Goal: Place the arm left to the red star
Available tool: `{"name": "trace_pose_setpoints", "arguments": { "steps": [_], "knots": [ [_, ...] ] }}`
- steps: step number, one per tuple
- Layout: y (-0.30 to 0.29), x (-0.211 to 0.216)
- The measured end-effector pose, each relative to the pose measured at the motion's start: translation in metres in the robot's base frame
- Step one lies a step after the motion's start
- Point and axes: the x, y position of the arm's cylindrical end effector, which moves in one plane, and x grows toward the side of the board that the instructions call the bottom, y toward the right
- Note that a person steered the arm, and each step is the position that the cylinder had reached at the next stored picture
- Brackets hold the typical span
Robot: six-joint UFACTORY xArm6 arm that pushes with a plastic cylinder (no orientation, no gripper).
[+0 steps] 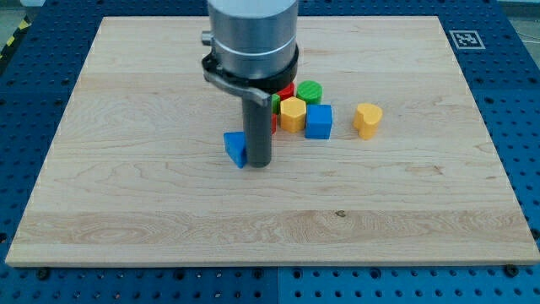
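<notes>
My tip (pixel 259 164) rests on the wooden board (pixel 126 194), touching or almost touching the right side of a small blue block (pixel 234 149). A red block (pixel 287 89) shows just above and to the right of the rod. The arm hides most of it, so I cannot make out its shape. A sliver of red (pixel 273 123) also shows right beside the rod, left of the yellow hexagon (pixel 292 115). My tip is below and to the left of this cluster.
Right of the rod stand a green cylinder (pixel 310 89), a blue cube (pixel 318 122) and, further right, a lone yellow block (pixel 367 119). A green sliver (pixel 275 102) peeks out beside the rod. A marker tag (pixel 464 39) sits at the board's top right corner.
</notes>
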Motion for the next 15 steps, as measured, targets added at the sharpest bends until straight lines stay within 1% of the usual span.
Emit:
{"name": "trace_pose_setpoints", "arguments": {
  "steps": [2,3,4,5,9,10,13,15],
  "knots": [
    [-0.05,0.057],
    [-0.064,0.052],
    [-0.064,0.027],
    [-0.064,0.011],
    [-0.04,-0.026],
    [-0.036,-0.033],
    [-0.03,-0.036],
    [-0.012,-0.036]
  ]
}}
